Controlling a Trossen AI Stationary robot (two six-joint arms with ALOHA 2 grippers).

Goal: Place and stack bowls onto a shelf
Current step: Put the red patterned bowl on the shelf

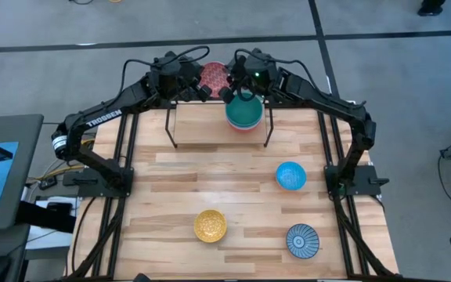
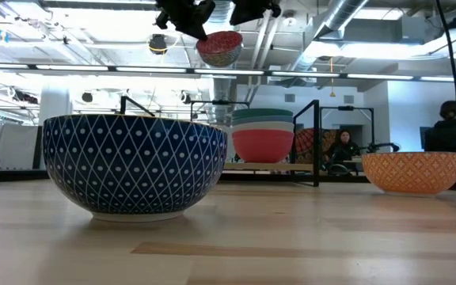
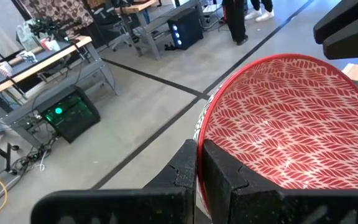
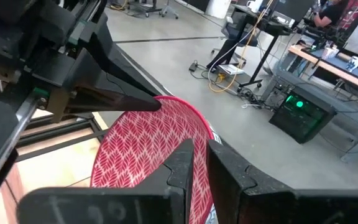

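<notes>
Gripping now: both arms meet high above the far edge of the light-wood surface (image 1: 241, 180), at one bowl, held by the left gripper only.
Held bowl: the round red bowl with a white leaf pattern (image 1: 214, 76) hangs in the air, tilted, between the two grippers, above and behind the shelf.
Left gripper (image 3: 199, 163): fingers clenched on the near rim of the patterned bowl, one finger (image 3: 180, 171) outside the wall, the other inside.
Right gripper (image 4: 199, 163): fingers part open by the same bowl, its inside facing that camera.
Shelf: the small light-wood plank on thin black wire legs (image 1: 198, 125) sits below the fingers.
Stack on shelf: a teal bowl (image 1: 243, 110) tops nested bowls, red-orange at the bottom (image 2: 263, 145).
Nearer bowls, well apart from the fingers: a light blue round bowl (image 1: 290, 175), a yellow patterned bowl (image 1: 210, 225), a blue-white striped bowl (image 1: 302, 240).
</notes>
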